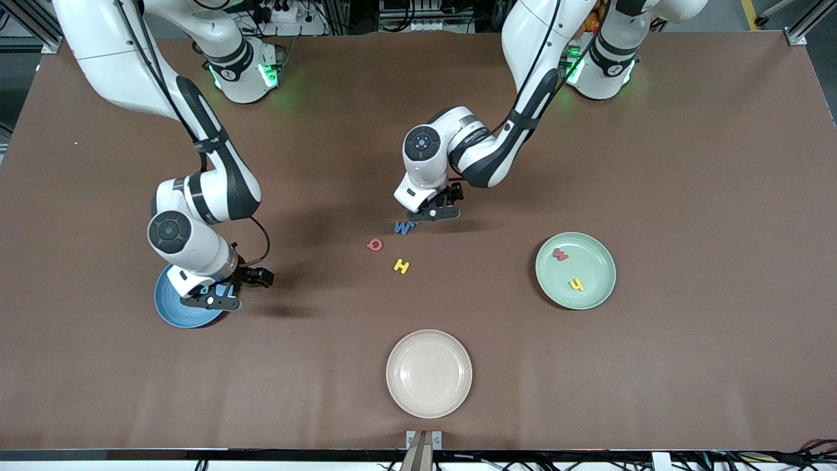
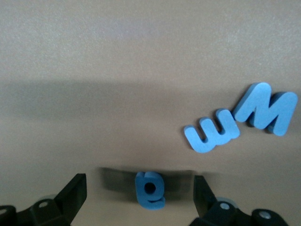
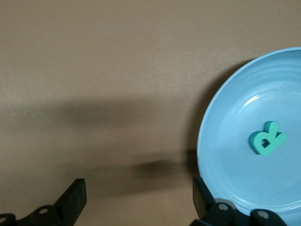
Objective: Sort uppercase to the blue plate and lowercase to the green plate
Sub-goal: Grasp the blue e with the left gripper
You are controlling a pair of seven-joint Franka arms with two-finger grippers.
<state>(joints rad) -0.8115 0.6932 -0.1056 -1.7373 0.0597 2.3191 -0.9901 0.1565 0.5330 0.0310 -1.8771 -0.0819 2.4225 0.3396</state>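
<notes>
The left gripper [image 2: 139, 197] hangs with jaws spread, straddling the blue a [image 2: 150, 189] on the table beside the blue m [image 2: 211, 134]. The right gripper [image 3: 139, 200] is released and empty over the blue plate [image 3: 225, 179], which holds the teal-green R [image 3: 267, 138].

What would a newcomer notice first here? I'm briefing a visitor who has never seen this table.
The left gripper, jaws open, is low over the blue a, with the blue m and dark blue W beside it. The right gripper hangs open over the blue plate's edge, where the teal-green R lies.
</notes>
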